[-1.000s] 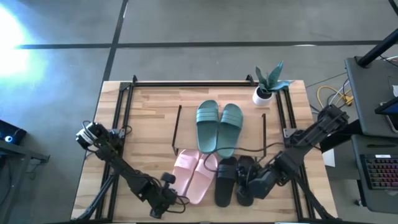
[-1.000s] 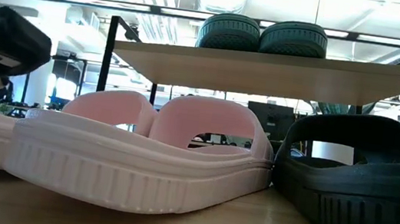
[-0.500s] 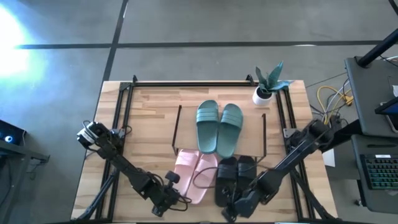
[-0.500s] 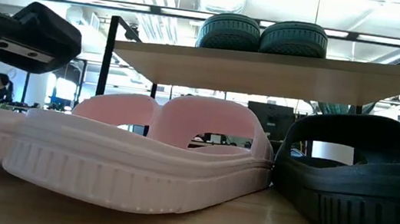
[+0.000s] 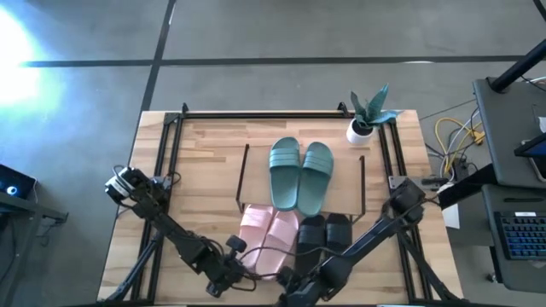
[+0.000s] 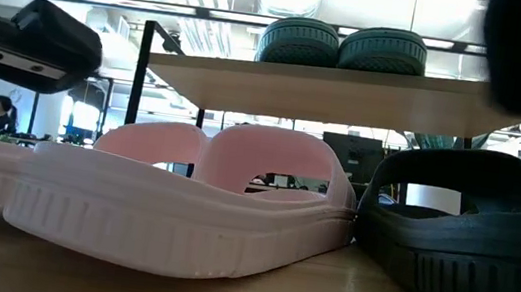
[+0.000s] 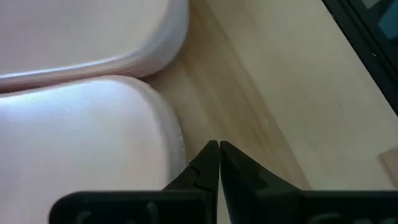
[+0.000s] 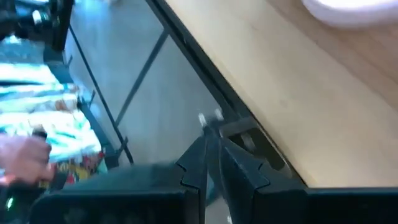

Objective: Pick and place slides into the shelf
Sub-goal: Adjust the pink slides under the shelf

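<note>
Pale pink slides [image 5: 270,237] lie at the table's near edge, toes toward the shelf [image 5: 302,175], long axes front-to-back. Left gripper [image 5: 229,271], fingers together, sits just beside their heels, nearer than the empty, closed right gripper [image 5: 288,286]

The right gripper [image 8: 212,149], fingers together, hangs over the table [image 8: 292,93] edge.

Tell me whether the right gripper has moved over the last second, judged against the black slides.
Yes. In the high view the right gripper has swept from the black slides' right side to the table's near edge, below their heels, toward the pink slides.
</note>
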